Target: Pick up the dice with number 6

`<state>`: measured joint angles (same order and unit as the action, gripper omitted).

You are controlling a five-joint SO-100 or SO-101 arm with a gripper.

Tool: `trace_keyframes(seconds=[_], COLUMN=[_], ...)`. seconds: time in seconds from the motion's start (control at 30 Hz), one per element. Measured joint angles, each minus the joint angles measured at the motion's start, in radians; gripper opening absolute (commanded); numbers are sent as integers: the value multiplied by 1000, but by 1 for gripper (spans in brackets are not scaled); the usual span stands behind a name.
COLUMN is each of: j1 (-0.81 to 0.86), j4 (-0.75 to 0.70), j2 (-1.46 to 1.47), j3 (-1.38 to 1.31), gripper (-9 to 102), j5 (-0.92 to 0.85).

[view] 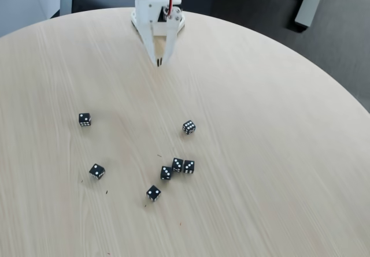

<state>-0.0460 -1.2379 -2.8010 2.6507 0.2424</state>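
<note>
Several tiny black dice with white pips lie scattered on the round wooden table [260, 153]. The dice with number 6 [189, 127] appears to be the lone one near the middle, its upper face crowded with pips, though the pips are too small to count surely. My white gripper [158, 62] hangs at the far side of the table, pointing down, fingers together and holding nothing. It is well behind that die and slightly to its left in the fixed view.
A cluster of three dice [177, 166] sits nearer the front, with one more die [153, 193] below it. Two other dice lie to the left [85, 119] [96, 171]. Dark floor lies beyond the table's far edge.
</note>
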Motion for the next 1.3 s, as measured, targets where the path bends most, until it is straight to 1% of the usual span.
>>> trace_keyframes(seconds=[0.2,0.43,0.57,0.7,0.83,1.0,1.17,1.3], j1=[0,2,2,2,2,2,2,-55], j4=[-2,-3,-3,-3,-8,-75,-69,15], j2=[394,830,1015,1163,1221,1224,1224,1224], j3=[-330,-672,-770,-792,-792,-796,-801,-831], gripper=[7,11,12,15,18,19,20,22], j5=[74,253,339,410,468,465,440,445])
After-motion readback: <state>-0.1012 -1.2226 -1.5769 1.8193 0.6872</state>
